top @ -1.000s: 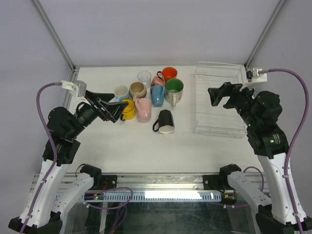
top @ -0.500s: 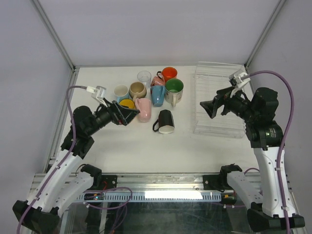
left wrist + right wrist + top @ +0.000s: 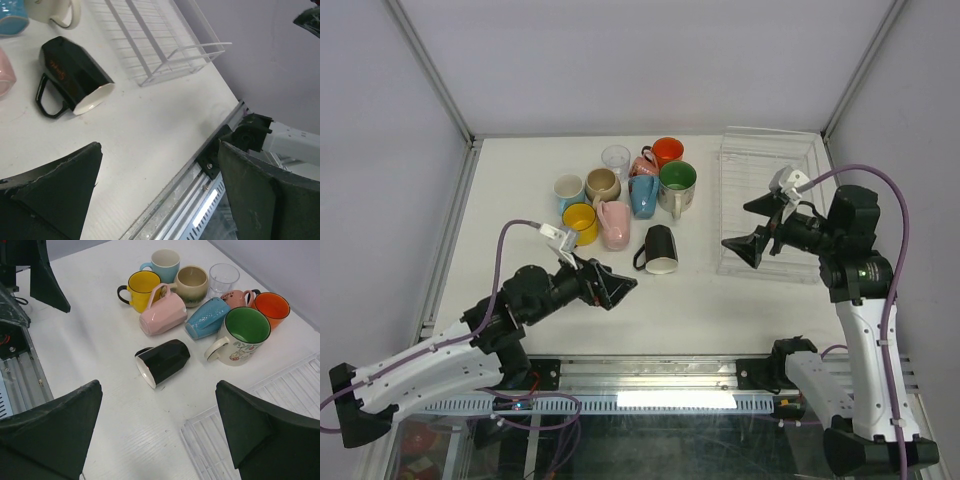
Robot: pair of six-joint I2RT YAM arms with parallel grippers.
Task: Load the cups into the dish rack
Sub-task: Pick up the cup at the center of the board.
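The cups stand clustered at the table's back centre: yellow (image 3: 580,221), pink (image 3: 615,223), blue on its side (image 3: 642,196), green-lined (image 3: 677,181), orange (image 3: 667,150), beige (image 3: 602,184) and a clear tumbler (image 3: 615,157). A black cup (image 3: 660,250) lies on its side in front of them, its mouth toward the near edge. The clear dish rack (image 3: 760,150) sits at the right with nothing in it. My left gripper (image 3: 618,292) is open, well above the table, near-left of the black cup (image 3: 75,75). My right gripper (image 3: 745,228) is open over the rack's left edge, looking toward the black cup (image 3: 162,361).
A light blue cup (image 3: 165,262) and a small pink cup (image 3: 237,297) sit at the back of the cluster. The table's metal front rail (image 3: 210,165) runs close below the left gripper. The rack's near-left corner (image 3: 280,410) lies under the right gripper.
The left arm swung down from beside the yellow cup toward the table's near edge. The right gripper shifted left and nearer, off the rack's middle. Both stayed open.
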